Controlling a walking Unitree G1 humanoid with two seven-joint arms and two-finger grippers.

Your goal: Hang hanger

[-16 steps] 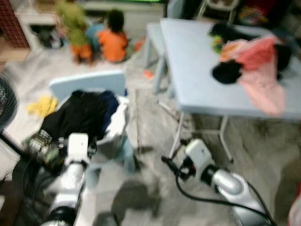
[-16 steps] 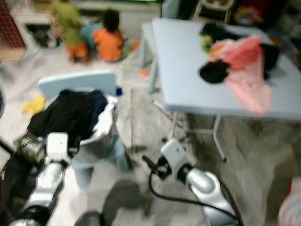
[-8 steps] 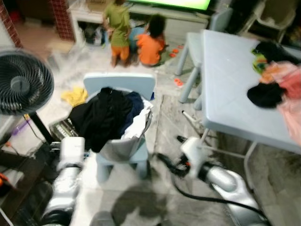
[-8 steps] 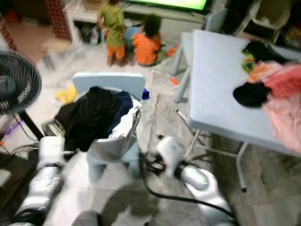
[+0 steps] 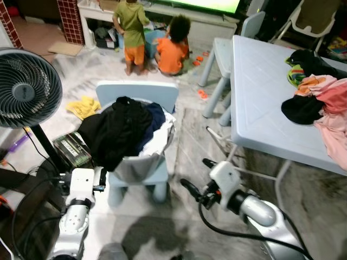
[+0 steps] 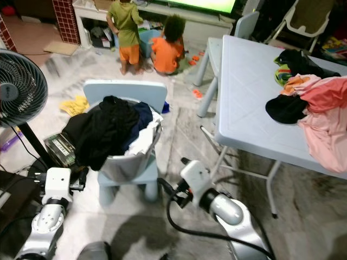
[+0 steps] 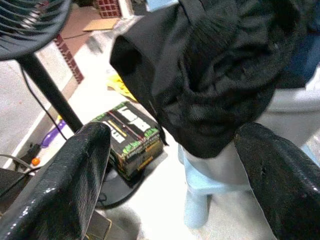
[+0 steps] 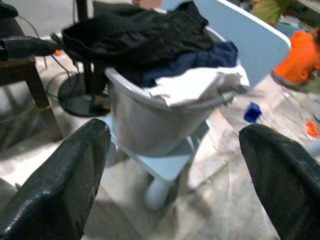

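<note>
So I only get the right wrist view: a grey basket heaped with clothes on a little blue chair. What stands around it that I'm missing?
Observer: To the robot's right of the chair stands a pale blue table.
Operator: Anything on it?
Observer: A heap of clothes, pink, orange and black, lying toward the robot's right.
Operator: And on the chair's other side?
Observer: A dark standing fan, on the robot's left.
</note>
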